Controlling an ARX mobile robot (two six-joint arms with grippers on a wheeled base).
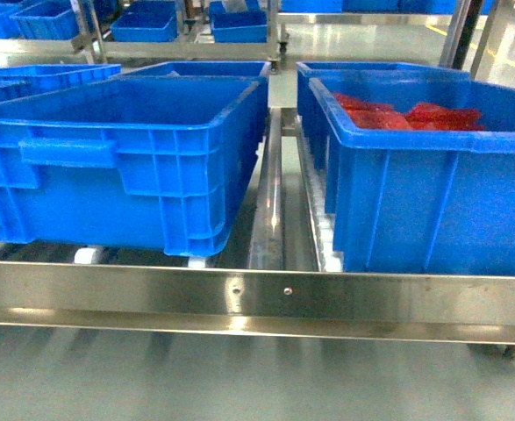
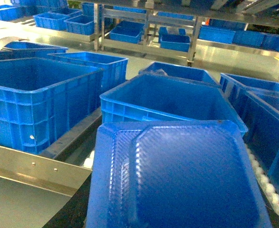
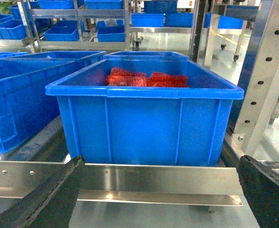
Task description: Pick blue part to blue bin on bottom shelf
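So carry step: left gripper (image 2: 177, 209) clamped on blue part (image 2: 177, 175), right gripper (image 3: 158, 199) spread wide, idle. Next: lower into left blue bin (image 1: 125, 158) on bottom shelf (image 1: 257, 294).

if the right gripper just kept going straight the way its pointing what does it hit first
Most likely the front lip of the bottom shelf, or just above it the front wall of the blue bin holding the red parts. The right gripper's fingers are spread wide, level with the lip; depth is unclear.
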